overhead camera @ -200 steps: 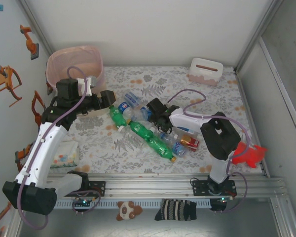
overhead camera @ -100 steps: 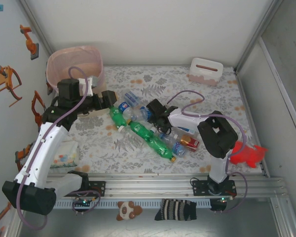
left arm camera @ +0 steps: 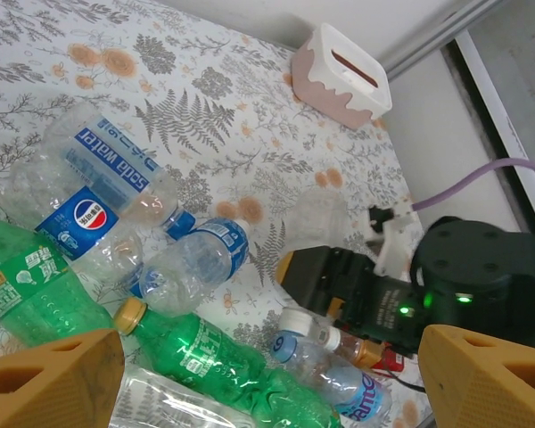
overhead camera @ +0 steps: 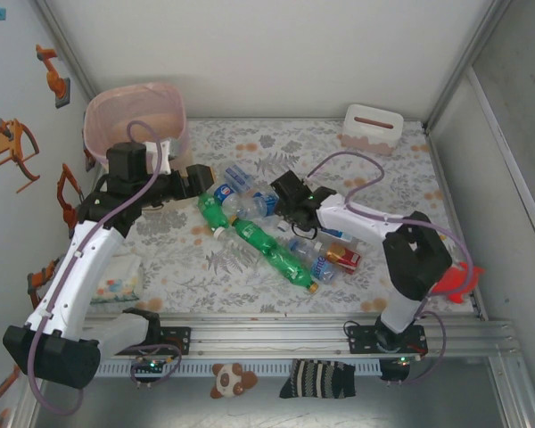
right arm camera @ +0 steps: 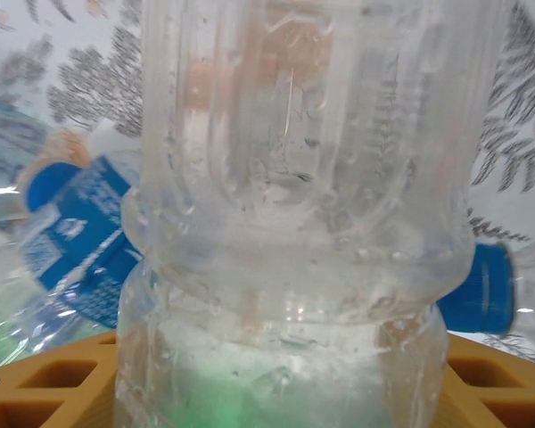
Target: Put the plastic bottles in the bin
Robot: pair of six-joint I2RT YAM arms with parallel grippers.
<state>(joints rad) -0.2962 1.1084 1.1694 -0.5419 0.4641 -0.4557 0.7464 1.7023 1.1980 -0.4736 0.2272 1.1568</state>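
1. Three green bottles (overhead camera: 216, 212) are counted on the table (overhead camera: 250, 147), laid roughly end to end between the arms
2. At least five clear bottles (left arm camera: 196, 263), with blue labels or caps, are counted heaped around the green ones; an exact count cannot be made where they overlap
3. One bin (overhead camera: 102, 107), lined in pink, is seen at the back left corner, just behind the left arm and apart from the heap
4. One white box (overhead camera: 373, 127) is seen at the back right, and one red carton (overhead camera: 343, 259) at the right edge of the heap
5. The left gripper (overhead camera: 194, 178) is spread wide with nothing held, and is poised by the left end of the heap
6. The right gripper (overhead camera: 288, 189) is closed on one further clear bottle (right arm camera: 294, 223), with an orange finger (right arm camera: 45, 383) set against each side, at the back edge of the heap
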